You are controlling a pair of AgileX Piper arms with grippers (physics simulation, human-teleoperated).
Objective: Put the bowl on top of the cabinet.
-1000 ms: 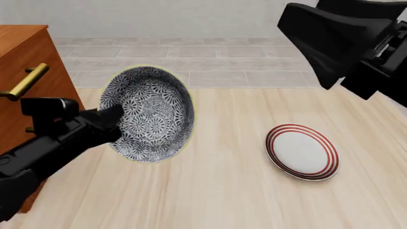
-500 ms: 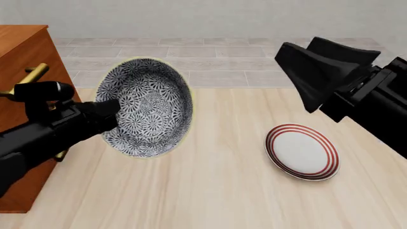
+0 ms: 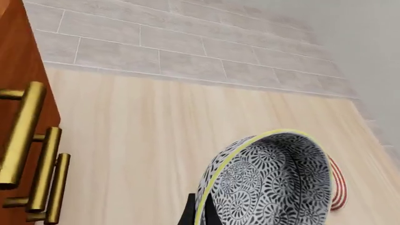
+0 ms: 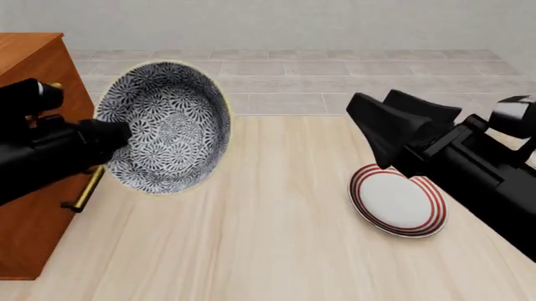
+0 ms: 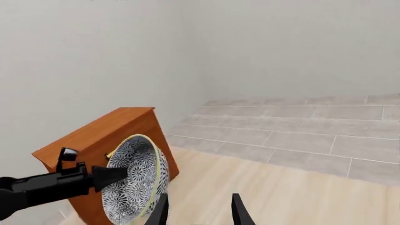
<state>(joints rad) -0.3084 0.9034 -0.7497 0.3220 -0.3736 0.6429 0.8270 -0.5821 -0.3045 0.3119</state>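
The blue-and-white patterned bowl (image 4: 163, 125) hangs in the air, tipped on its side with its opening facing the camera, just right of the cabinet (image 4: 29, 69). My left gripper (image 4: 115, 135) is shut on the bowl's left rim. In the left wrist view the bowl (image 3: 275, 183) fills the lower part, with a finger (image 3: 190, 213) at its yellowish rim. The cabinet's brass handles (image 3: 22, 136) show beside it. The right wrist view shows the cabinet (image 5: 93, 136) behind the bowl (image 5: 134, 185). My right gripper (image 4: 373, 106) is open and holds nothing, above the table's right side.
A flat white plate with red rings (image 4: 398, 204) lies on the wooden table (image 4: 268, 251) at the right, partly under my right arm. Grey tiled floor (image 4: 285, 75) lies beyond the table's far edge.
My left arm has lifted the bowl up and to the left, closer to the cabinet's top edge. My right arm has come down and to the left, over the plate.
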